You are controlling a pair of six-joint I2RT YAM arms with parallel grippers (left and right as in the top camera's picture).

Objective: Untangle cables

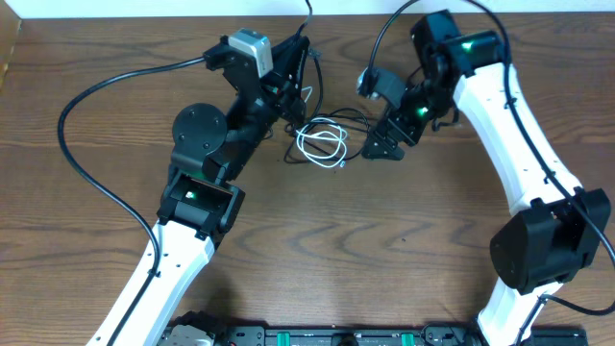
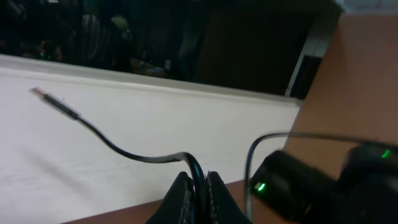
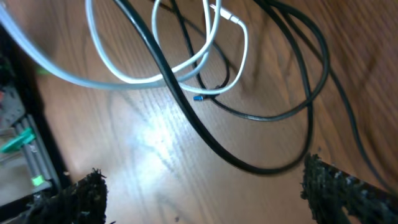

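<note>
While the tangle sits mid-table, my left pincer [image 2: 198,190] is clenched on a black cable [image 2: 124,149], nipped edge-on between the pads. Its free length arcs up and to the left, ending in a small plug [image 2: 43,94] that hangs in the air. Judgement: I hold it high so this strand draws clear of the rest. At the centre of the table [image 1: 404,259] the white cable [image 1: 322,144] lies in loose loops, with thin black strands [image 3: 186,106] crossing it; they are tangled, not yet parted. Just right of the loops my right pincer [image 3: 205,186] hovers low, jaws spread wide, grasping nothing. It is likely poised to pin or pick a loop while the left pulls.
</note>
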